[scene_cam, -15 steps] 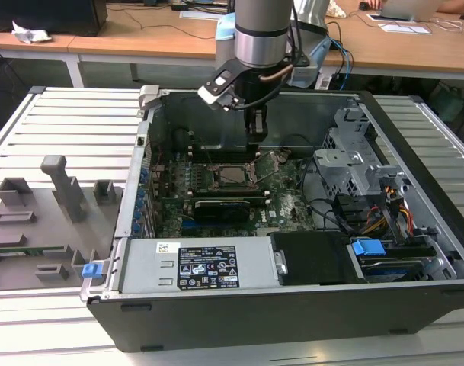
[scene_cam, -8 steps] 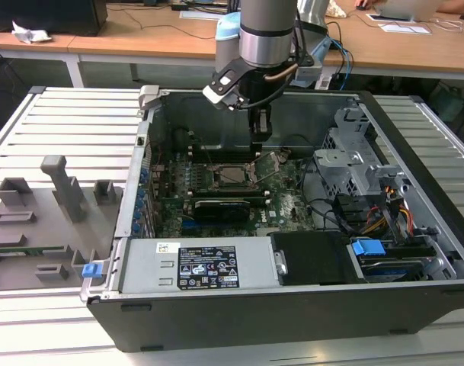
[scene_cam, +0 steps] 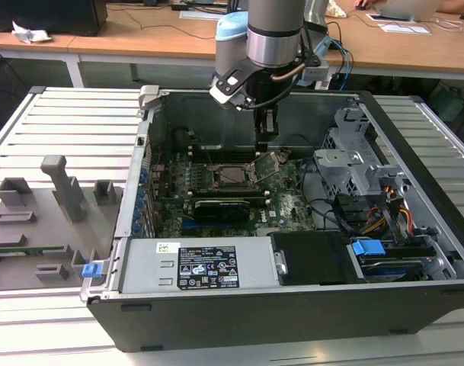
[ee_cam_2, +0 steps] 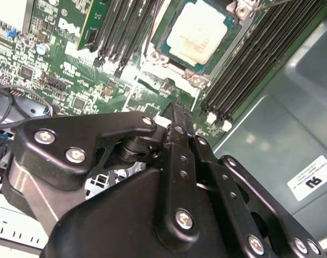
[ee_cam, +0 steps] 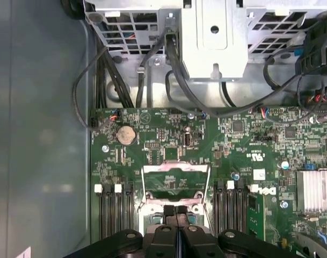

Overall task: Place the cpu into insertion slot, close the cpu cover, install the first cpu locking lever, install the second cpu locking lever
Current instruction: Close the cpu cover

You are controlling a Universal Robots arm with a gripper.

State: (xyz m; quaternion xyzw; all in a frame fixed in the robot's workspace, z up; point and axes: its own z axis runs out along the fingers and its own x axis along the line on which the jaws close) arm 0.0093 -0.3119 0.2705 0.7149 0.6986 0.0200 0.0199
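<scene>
The cpu [ee_cam_2: 198, 32], a pale square chip, lies flat in the insertion slot [scene_cam: 232, 175] on the green board. The cpu cover [ee_cam: 176, 170], a thin silver frame with a large window, stands tilted up from its hinge beside the slot. In the second wrist view it appears as a silver strip [ee_cam_2: 158, 80]. My gripper [ee_cam: 175, 212] is shut with nothing visible between its black fingers. It hangs just above the raised cover. In the exterior view the gripper [scene_cam: 266, 137] hovers over the slot's right edge.
Long black memory slots [ee_cam_2: 260, 59] flank the socket. A grey metal drive cage [scene_cam: 353, 152] and cable bundles [scene_cam: 384, 217] fill the case's right side. The power supply [scene_cam: 205, 267] spans the front. A finned heat sink [ee_cam: 316, 191] is nearby. A grey fixture plate [scene_cam: 41, 221] lies left of the case.
</scene>
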